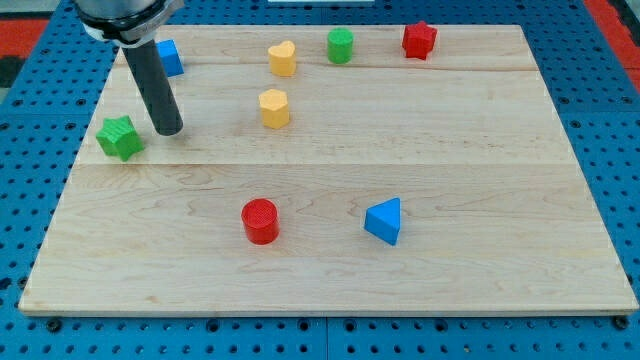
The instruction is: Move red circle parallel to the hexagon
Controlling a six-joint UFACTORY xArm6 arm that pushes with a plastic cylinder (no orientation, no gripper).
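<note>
Writing you could read appeared nowhere. Your rod carried no claw; my tip [169, 131] stood beside the green star block [119, 137]. Red circle block [260, 220] sat low on the wooden tabletop [480, 200], well below the yellow hexagon block [274, 107].

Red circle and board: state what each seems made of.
Red circle: probably matte plastic, possibly 3D-printed; its top shows fine ridges and uniform colour. Board: light wood, unvarnished-looking; visible grain and plank seams, little glare.
</note>
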